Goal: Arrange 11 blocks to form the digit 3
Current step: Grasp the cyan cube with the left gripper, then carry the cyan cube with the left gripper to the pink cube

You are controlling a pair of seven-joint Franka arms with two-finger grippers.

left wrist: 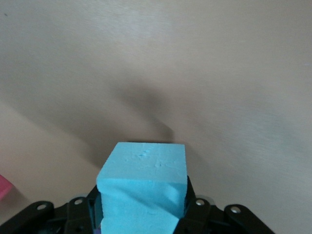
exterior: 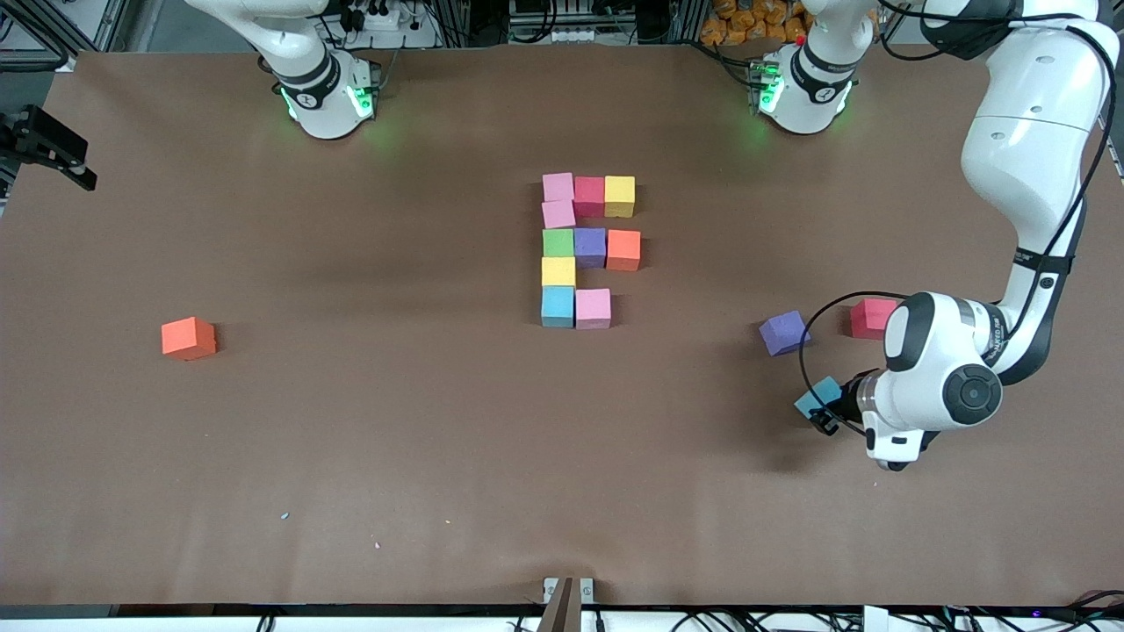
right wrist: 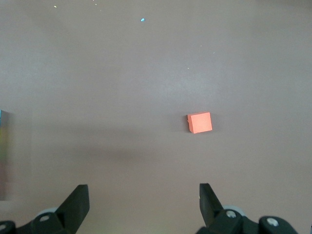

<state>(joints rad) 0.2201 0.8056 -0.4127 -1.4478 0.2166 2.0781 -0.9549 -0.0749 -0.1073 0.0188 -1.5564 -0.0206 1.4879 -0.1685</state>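
one claw (exterior: 821, 412) on blue block (exterior: 817, 397)

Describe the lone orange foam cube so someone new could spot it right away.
Start at the brown table and go to the right arm's end, away from the block figure. The small orange foam cube sits there alone, touching nothing, unlike the orange one built into the figure.

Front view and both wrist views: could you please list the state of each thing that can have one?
Left claw: shut on the light blue block.
Right claw: open, empty, above bare table.
Digit figure: ten touching blocks, unfinished.
Orange block: loose, toward the right arm's end.
Purple block: loose, tilted.
Red block: loose, partly hidden by the left arm.
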